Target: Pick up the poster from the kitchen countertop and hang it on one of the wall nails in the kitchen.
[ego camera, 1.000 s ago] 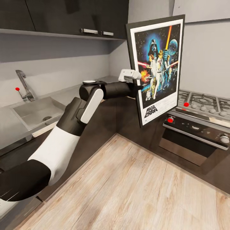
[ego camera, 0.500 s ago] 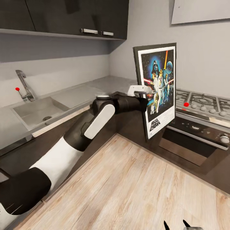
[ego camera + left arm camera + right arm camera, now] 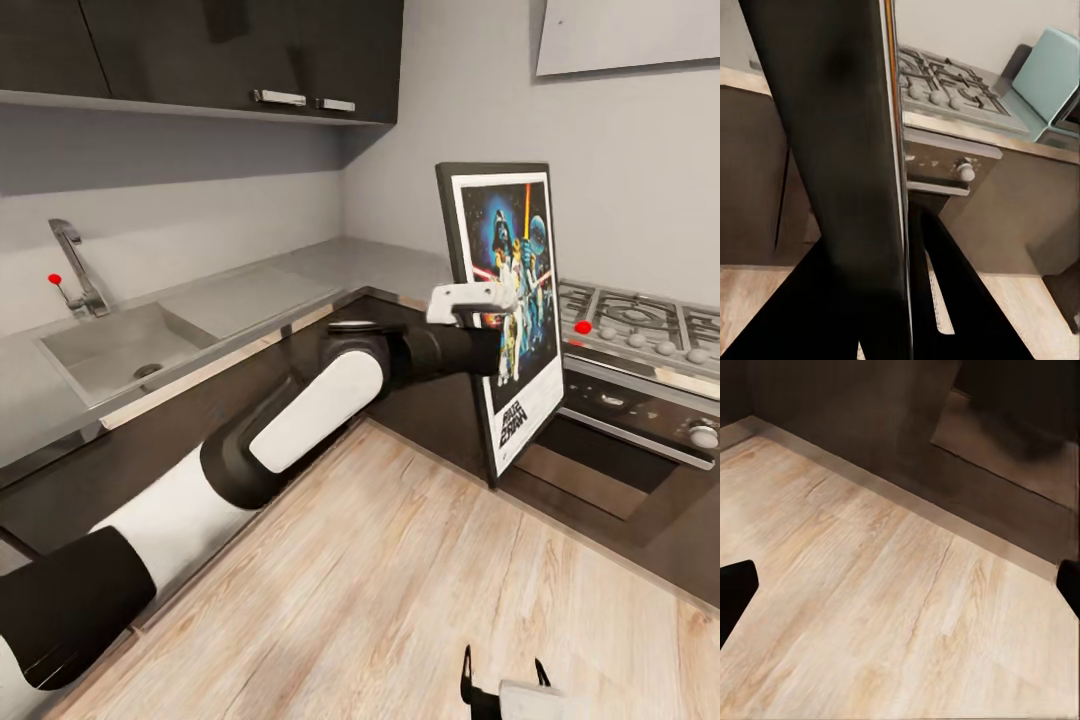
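I have the poster [image 3: 508, 320] pinched along its edge in my left pincer [image 3: 497, 330], held upright in the air in front of the gas hob [image 3: 640, 325] and oven [image 3: 600, 430], clear of the smooth grey desk [image 3: 250, 295]. Its thin black frame and white border are rigid and flat (the title reads mirrored from the head camera). My left wrist camera sees only the poster's dark back [image 3: 840, 165] edge-on, with hob grates [image 3: 945, 79] and an oven knob [image 3: 965, 171] beyond. The right pincer [image 3: 500, 680] hangs low over pale wood-plank floor [image 3: 870, 600], fingers spread wide and holding nothing. A steel sink [image 3: 115, 350] sits left.
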Tool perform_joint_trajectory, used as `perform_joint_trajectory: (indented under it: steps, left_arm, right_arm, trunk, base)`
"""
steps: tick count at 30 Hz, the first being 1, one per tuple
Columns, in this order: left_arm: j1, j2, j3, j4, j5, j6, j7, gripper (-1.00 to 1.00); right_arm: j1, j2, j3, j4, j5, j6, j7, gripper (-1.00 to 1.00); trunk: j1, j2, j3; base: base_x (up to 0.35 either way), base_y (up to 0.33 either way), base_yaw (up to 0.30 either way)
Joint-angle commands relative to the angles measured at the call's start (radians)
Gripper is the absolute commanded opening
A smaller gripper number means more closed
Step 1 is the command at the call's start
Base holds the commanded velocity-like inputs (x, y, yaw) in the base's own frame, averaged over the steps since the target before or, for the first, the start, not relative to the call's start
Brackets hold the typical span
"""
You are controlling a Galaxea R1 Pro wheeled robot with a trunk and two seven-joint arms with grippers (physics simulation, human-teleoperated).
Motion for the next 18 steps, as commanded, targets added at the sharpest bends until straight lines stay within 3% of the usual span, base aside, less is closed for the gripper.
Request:
perform_joint_trajectory:
  steps: [1, 3, 6, 9, 10, 12, 14, 18]
  left_arm:
    - [-0.001, 0.0, -0.029, -0.011, 0.02, -0.029, 0.049, -1.0]
    - [-0.001, 0.0, -0.092, -0.029, 0.051, -0.104, 0.137, -1.0]
    - [-0.001, 0.0, -0.216, -0.048, 0.111, -0.231, 0.247, -1.0]
    - [-0.001, 0.0, -0.291, -0.054, 0.132, -0.319, 0.306, -1.0]
    - [-0.001, 0.0, -0.359, -0.056, 0.14, -0.37, 0.337, -1.0]
    - [-0.001, 0.0, -0.388, -0.056, 0.142, -0.403, 0.349, -1.0]
    - [-0.001, 0.0, -0.446, -0.057, 0.143, -0.483, 0.377, -1.0]
    - [-0.001, 0.0, -0.482, -0.058, 0.144, -0.506, 0.41, -1.0]
  right_arm:
    - [-0.003, 0.014, 0.007, -0.001, 0.029, 0.027, -0.038, 1.0]
    - [-0.03, 0.028, 0.016, -0.002, 0.052, 0.081, -0.075, 1.0]
    - [-0.061, 0.043, 0.021, -0.001, 0.059, 0.135, -0.116, 1.0]
    - [-0.07, 0.061, 0.029, -0.001, 0.063, 0.151, -0.212, 1.0]
    - [-0.08, 0.069, 0.114, -0.002, 0.067, 0.162, -0.357, 1.0]
    - [-0.093, 0.07, 0.135, -0.002, 0.067, 0.185, -0.41, 1.0]
    - [-0.115, 0.071, 0.153, -0.002, 0.068, 0.254, -0.471, 1.0]
    - [-0.122, 0.071, 0.158, -0.003, 0.068, 0.274, -0.486, 1.0]
  trunk:
    - [0.0, 0.0, -0.001]
    - [0.0, 0.0, -0.001]
    - [0.0, 0.0, -0.001]
    - [0.0, 0.0, -0.001]
    - [0.0, 0.0, -0.001]
    - [0.0, 0.0, -0.001]
    - [0.0, 0.0, -0.001]
    - [0.0, 0.0, -0.001]
  base:
    - [0.0, 0.0, 0.0]
    - [0.0, 0.0, 0.0]
    - [0.0, 0.0, 0.0]
    - [0.0, 0.0, 0.0]
    - [0.0, 0.0, 0.0]
    - [0.0, 0.0, 0.0]
    - [0.0, 0.0, 0.0]
    - [0.0, 0.0, 0.0]
